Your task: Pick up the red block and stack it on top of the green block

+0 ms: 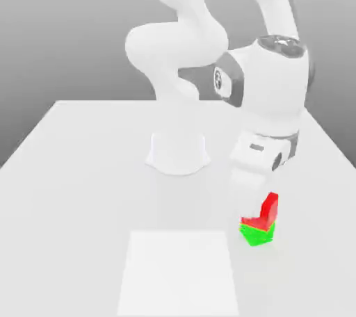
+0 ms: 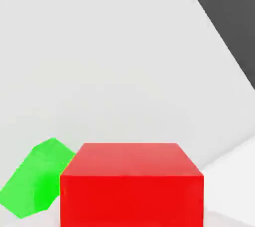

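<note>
Exterior view first: the biggest thing before me is the white robot arm (image 1: 208, 37), rising from its round base (image 1: 178, 152) near the middle of the frame, looping up through the top and bending back down on the exterior view's right. Under it spreads the pale tabletop (image 1: 76, 190), which takes up the whole lower half of the frame, with a lighter square patch (image 1: 179, 270) marked on it at the bottom centre. The arm's bulky wrist hangs at right of centre, and below it the end effector (image 1: 259, 194) points down into the lower right of the frame, closed narrow on the red block (image 1: 264, 213). That red block sits low in the right half of the frame, and is held in the gripper, off to the side of the green block (image 1: 259, 234); I cannot tell for sure that they touch. The green block stands on the tabletop just right of the lighter patch, and the two cubes look turned a little against each other. From the hand view, the red block (image 2: 132, 186) fills the bottom centre of the frame, and the green block (image 2: 32, 183) peeks out beside it at the lower left, partly hidden behind the red one.
</note>
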